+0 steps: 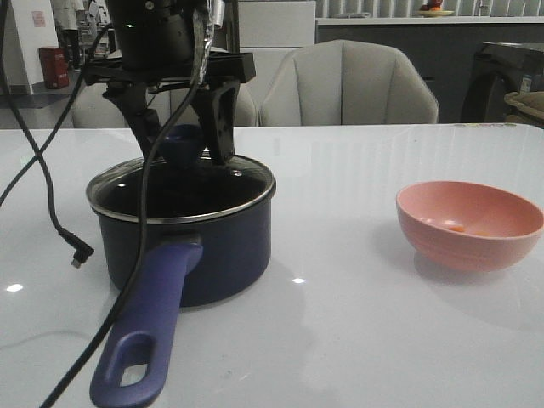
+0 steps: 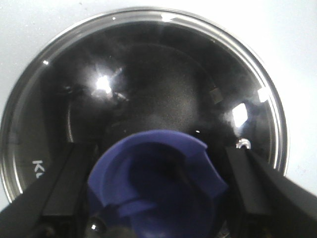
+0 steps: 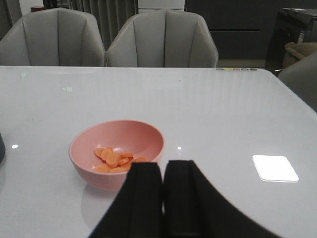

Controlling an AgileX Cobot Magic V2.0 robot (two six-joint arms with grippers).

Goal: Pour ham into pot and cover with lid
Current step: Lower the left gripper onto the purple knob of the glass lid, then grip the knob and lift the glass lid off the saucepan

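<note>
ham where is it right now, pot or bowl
The ham sits in the pink bowl on the right side of the table in the front view, well apart from the lidded pot on the left.

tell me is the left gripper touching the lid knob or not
Cannot tell. In the left wrist view the left gripper has a finger on each side of the knob of the lid, but neither view shows plain contact or a plain gap.
</note>
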